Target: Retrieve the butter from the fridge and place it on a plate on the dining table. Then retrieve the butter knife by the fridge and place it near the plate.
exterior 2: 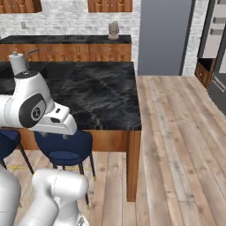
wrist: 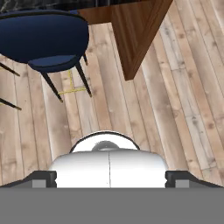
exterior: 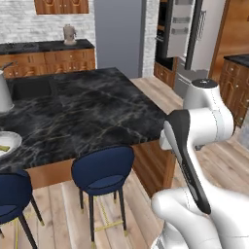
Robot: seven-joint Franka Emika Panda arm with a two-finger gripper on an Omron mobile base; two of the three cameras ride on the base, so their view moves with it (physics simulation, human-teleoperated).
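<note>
The plate [exterior: 6, 144] sits at the near left edge of the dining table [exterior: 92, 112], cut off by the frame of the left base view, and a thin yellow-olive sliver lying on it reads as the butter [exterior: 4, 148], so the first half of the task looks done. What remains, by that judgement, is the butter knife, which is said to lie by the fridge [exterior: 194, 36]; the knife itself cannot be made out at this range. The fridge stands well apart from the robot, far across the wooden floor [exterior 2: 176, 141] at the upper right of the left base view, with 2 doors swung open and white door shelves showing. So the relation that matters is plain: the target zone lies ahead and to the right of the arm, past the table's right corner, while the plate lies to the left. The arm is folded up close over the base, its hand pointing down at the floor beside 1 blue stool [wrist: 43, 37] and the table's wooden side panel [wrist: 133, 35]. The gripper's fingers are spread wide apart, so the jaws are open, and nothing appears held. The base likely needs to drive toward the fridge before any reach.
</note>
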